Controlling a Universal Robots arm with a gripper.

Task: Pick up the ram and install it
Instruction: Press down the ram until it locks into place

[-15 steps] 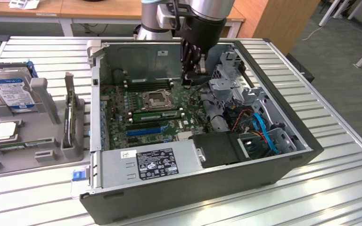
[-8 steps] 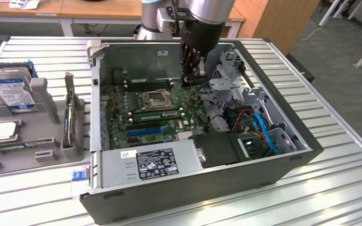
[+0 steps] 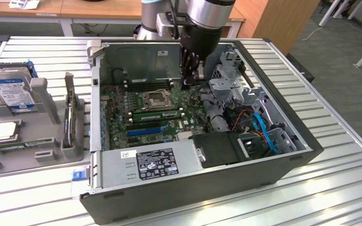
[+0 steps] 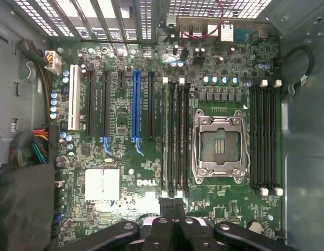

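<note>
1. Exterior view, the step in hand: the black two-fingered pincer (image 3: 192,81) on the silver arm hangs inside the open black metal computer case (image 3: 200,195). It is closed on nothing, above the green motherboard (image 3: 121,106). The ram (image 3: 159,113), a long thin green circuit-board stick, appears seated in a slot just beside the square metal processor socket (image 3: 156,98). We judge the installing step all but done (whether its latches have caught, we cannot tell).
2. Same view, our judgement: any further push would call for the closed tips squarely over the stick's top edge, straight down, clear of the socket.
3. Surface and room: the case stands on a ribbed silver metal desk (image 3: 332,188). On the exterior view's left, a grey moulded tray (image 3: 17,165) carries a boxy silver hard drive with a blue label (image 3: 10,89) and a small square silver processor chip (image 3: 4,131). Behind are wooden tabletops (image 3: 93,7) and a grey floor (image 3: 338,33).
4. Wrist view: the pincer (image 4: 172,205) is closed over one end of a bank of black memory slots (image 4: 177,138), well above the board. The socket (image 4: 216,141) lies just beside that bank.
</note>
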